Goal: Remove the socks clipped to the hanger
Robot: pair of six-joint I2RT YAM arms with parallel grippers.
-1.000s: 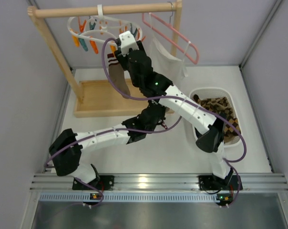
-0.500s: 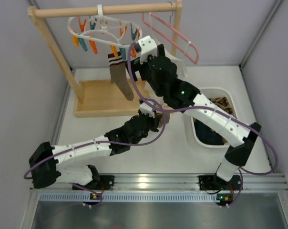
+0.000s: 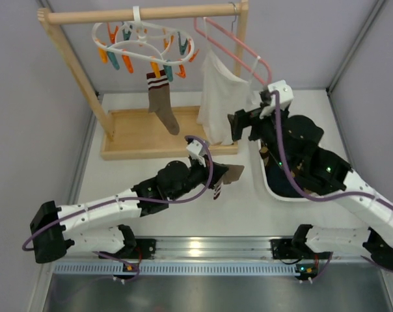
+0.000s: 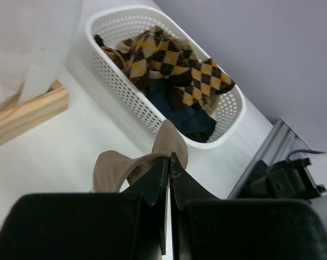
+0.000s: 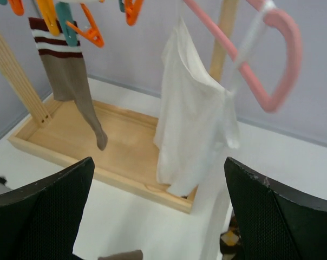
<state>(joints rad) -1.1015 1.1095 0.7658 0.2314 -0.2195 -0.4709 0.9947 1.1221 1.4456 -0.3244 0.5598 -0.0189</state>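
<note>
Done: several patterned socks (image 4: 169, 59) lie in the white basket (image 4: 120, 81).
Left jaws: pinched on a striped-cuff brown sock (image 4: 169, 142), above the tabletop (image 3: 242, 208) beside the basket.
Right jaws: wide, empty, near the white cloth (image 5: 190, 108).
Remaining: one striped-cuff sock (image 3: 161, 101) clipped to the hanger (image 3: 139, 40).

Left arm (image 3: 105, 208): I find it reaching low and forward towards the centre, wrist level. Left claw (image 4: 170, 160): fingers pressed together, pinching a brown sock (image 4: 112, 168). Right arm (image 3: 352, 188): elbow folded out to the right, wrist raised and pointing left. Right claw (image 3: 241, 127): fingers spread wide, gripping nothing.
</note>
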